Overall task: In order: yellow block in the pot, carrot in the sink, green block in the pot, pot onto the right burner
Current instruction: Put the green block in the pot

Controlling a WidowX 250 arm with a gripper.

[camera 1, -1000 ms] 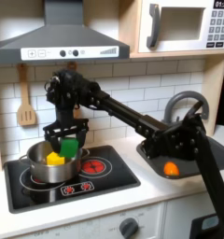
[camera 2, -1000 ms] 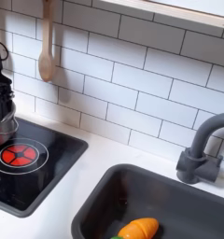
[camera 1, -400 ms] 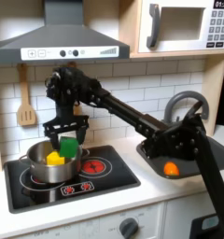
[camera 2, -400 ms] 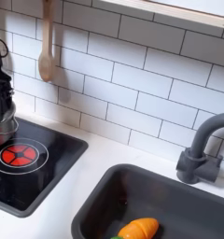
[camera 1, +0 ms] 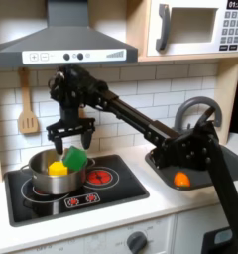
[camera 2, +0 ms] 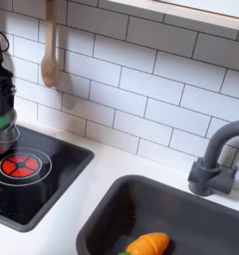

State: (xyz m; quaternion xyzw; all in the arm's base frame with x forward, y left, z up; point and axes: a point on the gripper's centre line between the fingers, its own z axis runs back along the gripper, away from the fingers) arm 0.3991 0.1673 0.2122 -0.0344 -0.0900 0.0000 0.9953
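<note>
End effector (camera 1: 70, 134) hangs open just above the green block (camera 1: 75, 158) in the pot (camera 1: 44, 177).

A toy play kitchen. White tile wall (camera 2: 141, 85) behind a black hob (camera 1: 76, 189) with red burner rings, a grey extractor hood (camera 1: 63, 45) above it and a microwave (camera 1: 195, 27) set in the cupboard. A wooden spoon (camera 2: 50, 50) hangs on the tiles. A dark sink (camera 2: 191, 224) with an arched faucet (camera 2: 219, 159) sits in the white table (camera 2: 92, 194).

One pot (camera 1: 54, 171), one yellow block (camera 1: 58, 169), one green block (camera 1: 75, 158), one carrot (camera 2: 148, 244), one sink (camera 2: 121, 204).
</note>
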